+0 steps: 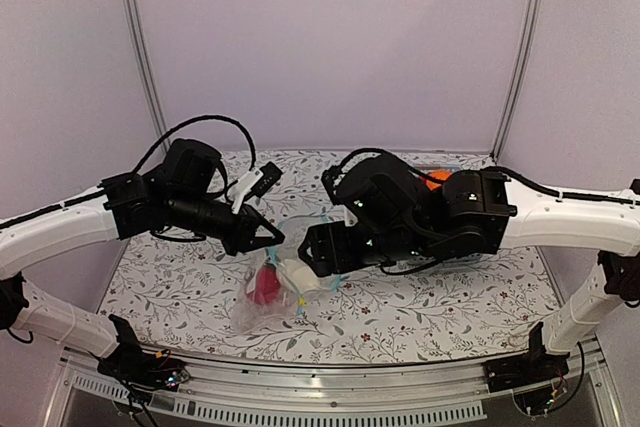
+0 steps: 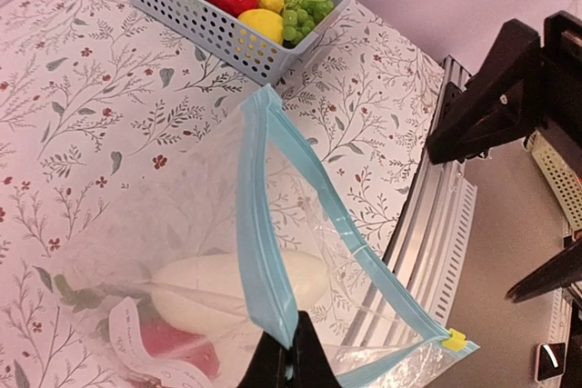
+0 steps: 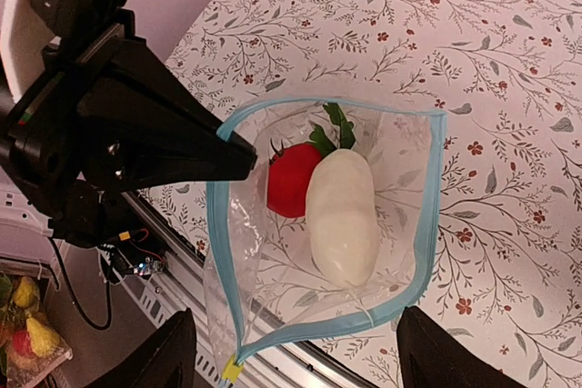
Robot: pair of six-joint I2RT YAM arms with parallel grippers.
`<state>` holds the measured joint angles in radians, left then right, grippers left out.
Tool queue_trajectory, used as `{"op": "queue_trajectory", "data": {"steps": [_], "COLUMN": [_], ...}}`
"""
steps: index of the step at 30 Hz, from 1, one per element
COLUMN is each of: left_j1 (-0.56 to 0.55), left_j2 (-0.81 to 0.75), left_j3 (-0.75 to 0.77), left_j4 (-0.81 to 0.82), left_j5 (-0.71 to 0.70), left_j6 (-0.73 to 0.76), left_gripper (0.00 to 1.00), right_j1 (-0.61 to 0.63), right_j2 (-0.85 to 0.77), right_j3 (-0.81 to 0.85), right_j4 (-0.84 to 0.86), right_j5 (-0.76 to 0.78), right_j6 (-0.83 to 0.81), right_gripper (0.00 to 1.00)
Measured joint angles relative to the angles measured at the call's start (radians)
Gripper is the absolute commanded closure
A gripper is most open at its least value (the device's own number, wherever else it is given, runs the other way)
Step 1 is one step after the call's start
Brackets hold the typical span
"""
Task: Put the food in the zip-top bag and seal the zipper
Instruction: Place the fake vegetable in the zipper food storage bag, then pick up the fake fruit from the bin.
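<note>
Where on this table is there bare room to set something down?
Two bare stretches of tabletop: front right, between the zip-top bag and the right arm's base, and front left, beside the bag. Crowded: the middle, where the left claw pinches the bag's mouth and the right claw hangs open above it; the fruit basket fills the back right.

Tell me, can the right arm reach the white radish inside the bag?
Probably yes. The right gripper hangs open straight above the zip-top bag, the left gripper holds its mouth wide, and nothing covers the radish.
</note>
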<state>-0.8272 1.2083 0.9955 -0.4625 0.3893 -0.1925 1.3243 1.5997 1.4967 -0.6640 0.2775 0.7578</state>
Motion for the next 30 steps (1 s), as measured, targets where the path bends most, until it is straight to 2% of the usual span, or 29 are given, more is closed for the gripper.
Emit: {"op": "queue_trajectory", "data": {"steps": [9,17,21,30], "left_j1": [0.005,0.006,0.007,0.008], "left_j2": [-0.011,-0.051,-0.05,-0.05], "left_j3": [0.0,-0.01,-0.01,-0.01], "left_j4": [-0.021,-0.022,-0.022,-0.022], "left_j5": [-0.074,-0.118,-0.13,-0.146], "left_j6": [0.001,0.001,0.001,0.001], "left_gripper": [1.0,1.0,1.0,1.0], "right_j1": [0.003,-0.03,-0.111,-0.372], "right_j2": [-0.264,-0.331,-0.331,-0.335], "right_j3": [-0.14,-0.148,-0.162,-0.259], "right_j4": [-0.019,-0.191,-0.275,-0.367], "right_j5": [0.054,0.168,0.191,0.201], "right_j6": [-0.053,-0.068,-0.073,-0.129], "right_gripper": [0.13,0.06,0.01,0.03]}}
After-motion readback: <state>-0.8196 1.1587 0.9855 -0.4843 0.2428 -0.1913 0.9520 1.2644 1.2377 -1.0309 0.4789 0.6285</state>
